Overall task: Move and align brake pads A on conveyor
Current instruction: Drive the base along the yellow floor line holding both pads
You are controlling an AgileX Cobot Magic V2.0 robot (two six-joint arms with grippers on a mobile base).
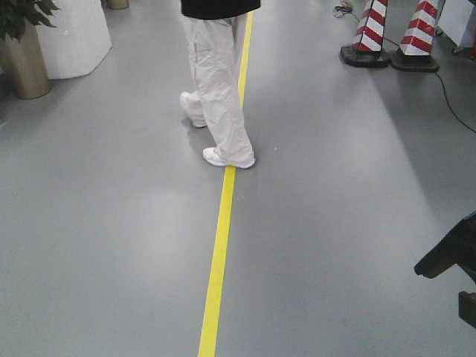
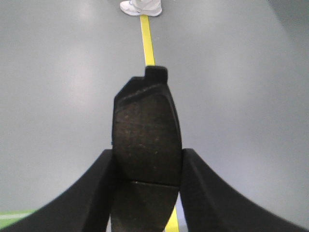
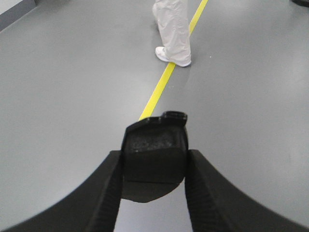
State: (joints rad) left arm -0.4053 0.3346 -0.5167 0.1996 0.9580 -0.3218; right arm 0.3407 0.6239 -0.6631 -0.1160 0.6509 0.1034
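Note:
In the left wrist view a dark grey brake pad (image 2: 146, 130) with a thin groove across it and an end tab on top stands upright between the fingers of my left gripper (image 2: 147, 166), which is shut on it above the grey floor. In the right wrist view my right gripper (image 3: 154, 166) is shut on a second brake pad (image 3: 153, 150), tab pointing away. The conveyor is out of view in every frame. In the front view only a black part of an arm (image 1: 452, 256) shows at the right edge.
A person in white trousers and white shoes (image 1: 217, 82) stands on the yellow floor line (image 1: 221, 245) ahead. Two red-and-white striped cones (image 1: 394, 33) stand at the far right, with a cable beside them. A planter (image 1: 22, 56) and a white column stand far left.

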